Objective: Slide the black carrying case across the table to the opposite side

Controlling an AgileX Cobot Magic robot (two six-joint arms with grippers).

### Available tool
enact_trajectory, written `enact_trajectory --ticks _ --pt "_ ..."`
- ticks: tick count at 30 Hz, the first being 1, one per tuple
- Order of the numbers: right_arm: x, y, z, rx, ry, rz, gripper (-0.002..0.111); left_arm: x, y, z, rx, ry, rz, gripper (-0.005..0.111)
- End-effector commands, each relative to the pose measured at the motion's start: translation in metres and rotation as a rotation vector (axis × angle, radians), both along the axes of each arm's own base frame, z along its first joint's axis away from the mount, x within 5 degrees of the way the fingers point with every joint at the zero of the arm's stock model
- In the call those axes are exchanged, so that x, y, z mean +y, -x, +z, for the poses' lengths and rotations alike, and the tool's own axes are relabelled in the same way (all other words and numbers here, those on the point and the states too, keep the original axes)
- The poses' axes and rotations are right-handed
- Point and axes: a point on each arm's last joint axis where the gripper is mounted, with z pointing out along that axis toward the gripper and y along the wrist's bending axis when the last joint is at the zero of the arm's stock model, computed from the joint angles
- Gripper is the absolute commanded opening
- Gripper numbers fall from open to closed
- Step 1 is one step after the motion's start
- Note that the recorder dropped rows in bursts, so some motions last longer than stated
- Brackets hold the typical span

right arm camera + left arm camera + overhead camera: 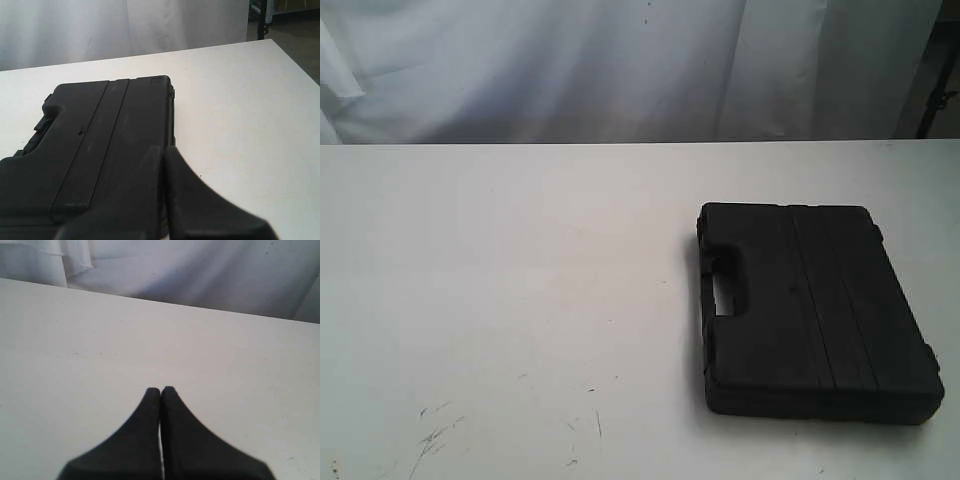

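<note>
Right claw [162, 148], tips pressed together, hangs at the case's [100, 145] long edge; whether it touches is unclear. Left claw [160, 389], also pressed together, faces the table [75, 340]. The case lies flat at 4 o'clock in the exterior view, handle [725, 285] toward 9. A low, square push from 3 should slide it straight. Neither arm shows there.

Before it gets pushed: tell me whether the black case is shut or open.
Shut. The black carrying case lies flat on the table, lid down, no gap showing.
</note>
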Motion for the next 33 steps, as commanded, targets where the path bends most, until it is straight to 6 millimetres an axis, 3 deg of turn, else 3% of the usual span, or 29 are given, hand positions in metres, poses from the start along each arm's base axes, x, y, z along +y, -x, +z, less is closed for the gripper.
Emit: enact_trajectory --ticks 1,20,23,28,33 --pt "0.0 0.0 -0.001 -0.004 -0.003 -0.008 0.0 0.0 0.0 -0.001 -0.009 0.006 -0.003 0.0" --pt "-0.001 0.0 0.001 -0.022 -0.005 -0.012 0.0 0.0 0.0 -0.001 -0.009 0.006 -0.003 0.0" --pt "-0.001 -0.002 0.006 -0.079 -0.016 -0.023 0.0 0.0 0.0 -0.001 -0.009 0.006 -0.003 0.0" --pt "-0.007 -0.003 0.034 -0.366 -0.212 -0.102 0.0 0.0 0.0 -0.001 -0.009 0.006 -0.003 0.0" --pt "-0.009 -0.003 0.038 -0.412 -0.224 -0.117 0.0 0.0 0.0 -0.001 -0.009 0.006 -0.003 0.0"
